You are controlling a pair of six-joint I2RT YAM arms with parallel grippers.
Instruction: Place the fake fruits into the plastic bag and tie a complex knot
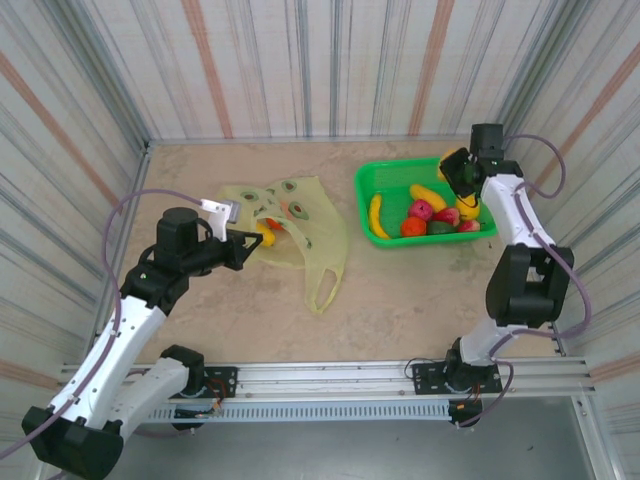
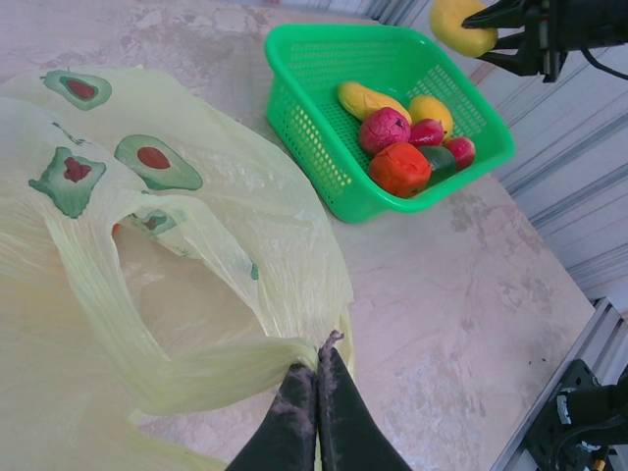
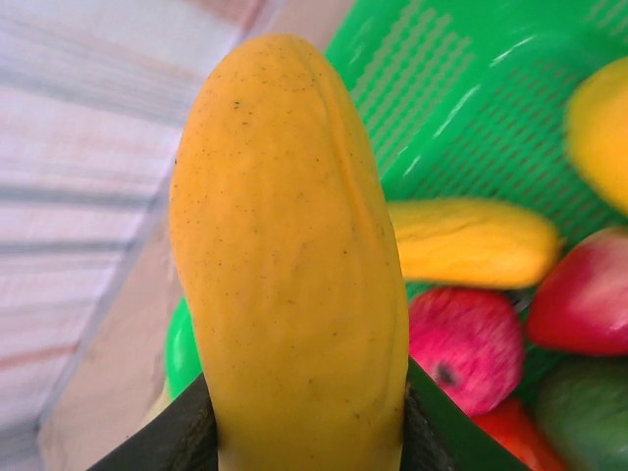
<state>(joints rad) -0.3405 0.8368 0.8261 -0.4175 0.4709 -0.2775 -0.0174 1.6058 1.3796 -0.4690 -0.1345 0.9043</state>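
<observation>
The left gripper (image 2: 316, 397) is pinched closed on a fold of the plastic bag (image 1: 295, 228), at the rim of its mouth on the bag's left edge. The bag lies flat on the table (image 1: 420, 295), left of centre, with its mouth lifted open. A few of the fake fruits (image 1: 268, 230) show orange and red through the film. One loop handle (image 1: 325, 288) trails toward the near side, lying loose on bare tabletop.

The right gripper (image 1: 462, 172) grips a long yellow fruit (image 3: 294, 265) between its fingers, above the far right corner of the green mesh basket (image 1: 364, 200). The fruit is clear of the basket's rim. Inside the basket lie a banana (image 1: 377, 216), two other yellow fruits, and pink, red, orange and dark green ones, crowded toward its right and near sides.

The basket sits at the far right, near the striped right wall (image 1: 590, 130). A narrow strip of bare table separates its left rim from the bag's right edge. The near half of the table is open from the bag's handle to the right arm's base.
</observation>
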